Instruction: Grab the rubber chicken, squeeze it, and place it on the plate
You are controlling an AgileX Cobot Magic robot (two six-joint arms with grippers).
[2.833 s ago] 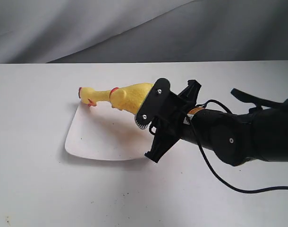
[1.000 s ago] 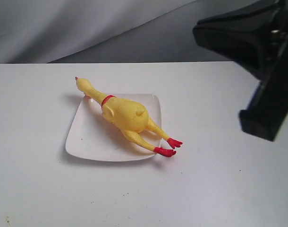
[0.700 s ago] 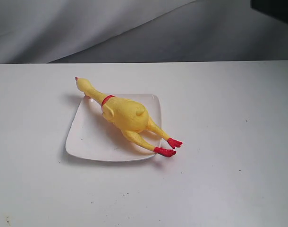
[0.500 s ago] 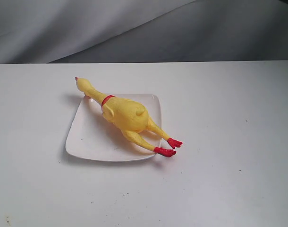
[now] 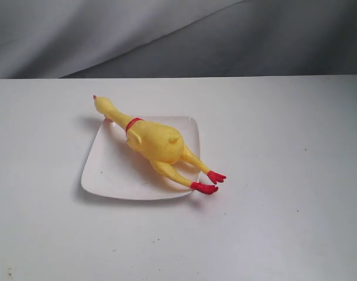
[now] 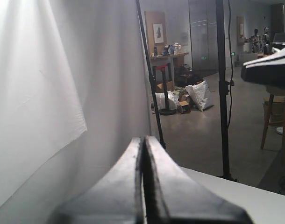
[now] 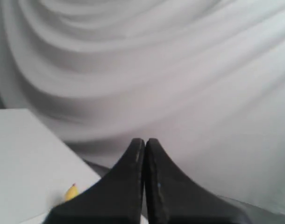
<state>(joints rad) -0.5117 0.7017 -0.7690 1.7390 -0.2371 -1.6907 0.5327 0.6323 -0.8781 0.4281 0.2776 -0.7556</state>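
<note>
The yellow rubber chicken (image 5: pixel 157 143) lies diagonally across the white square plate (image 5: pixel 108 170). Its head pokes past the plate's far left corner and its red feet (image 5: pixel 209 182) hang over the near right edge. No gripper shows in the exterior view. In the left wrist view my left gripper (image 6: pixel 144 140) is shut with nothing in it, raised and facing the room. My right gripper (image 7: pixel 144 141) is also shut and empty, pointed at the grey backdrop; only the chicken's head (image 7: pixel 71 192) peeks out beside its fingers.
The white table (image 5: pixel 284 222) spreads around the plate. A grey cloth backdrop (image 5: pixel 167 35) hangs behind its far edge. Light stands (image 6: pixel 222 88) and room clutter appear in the left wrist view.
The right arm let go of the chicken, which came to rest on the plate, then rose and left the exterior view at the upper right. The chicken and plate have stayed still in the last second.
</note>
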